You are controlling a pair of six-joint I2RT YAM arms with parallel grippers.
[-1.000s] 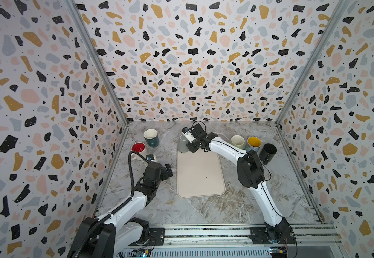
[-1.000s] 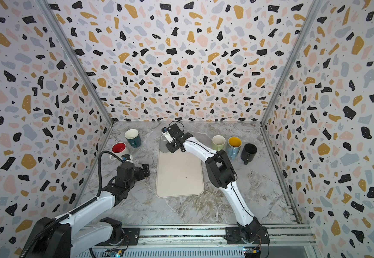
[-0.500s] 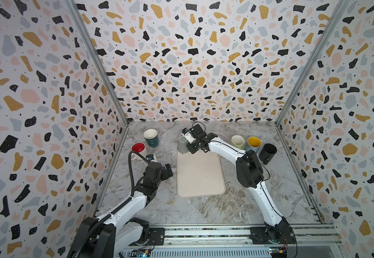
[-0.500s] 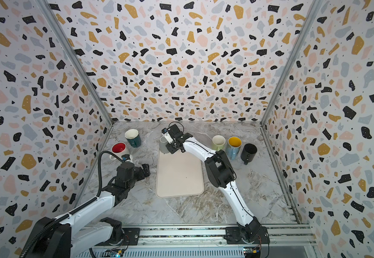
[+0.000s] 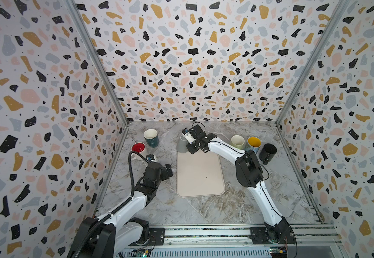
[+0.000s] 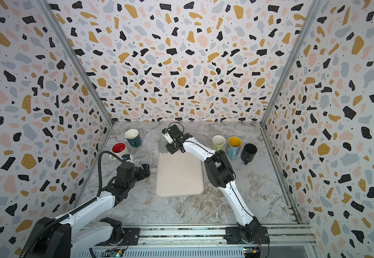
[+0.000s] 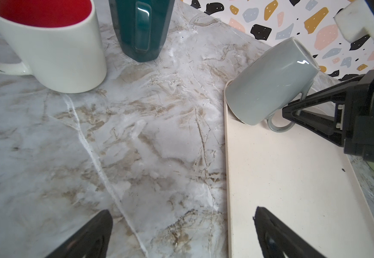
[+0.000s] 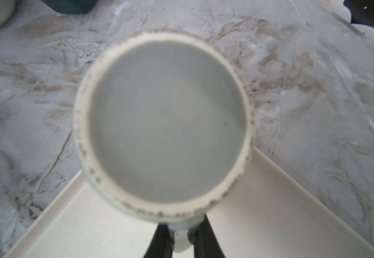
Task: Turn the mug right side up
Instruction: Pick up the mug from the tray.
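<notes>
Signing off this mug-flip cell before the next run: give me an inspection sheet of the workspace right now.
Surface: marble tabletop, no spills seen; cream tray flat in the middle.
Job's things: grey mug upside down, tilted, rim edge on the tray's far corner.
Clutter: five upright mugs: red-lined mug, teal mug left; pale mug, yellow-lined mug, black mug right.
Grippers: right gripper shut on the grey mug's handle; left gripper open, empty, beside the tray.
Cables: black hose loops off the left arm; thin wire loops at the right wrist.
Surroundings: speckled walls on three sides; rail in front.
</notes>
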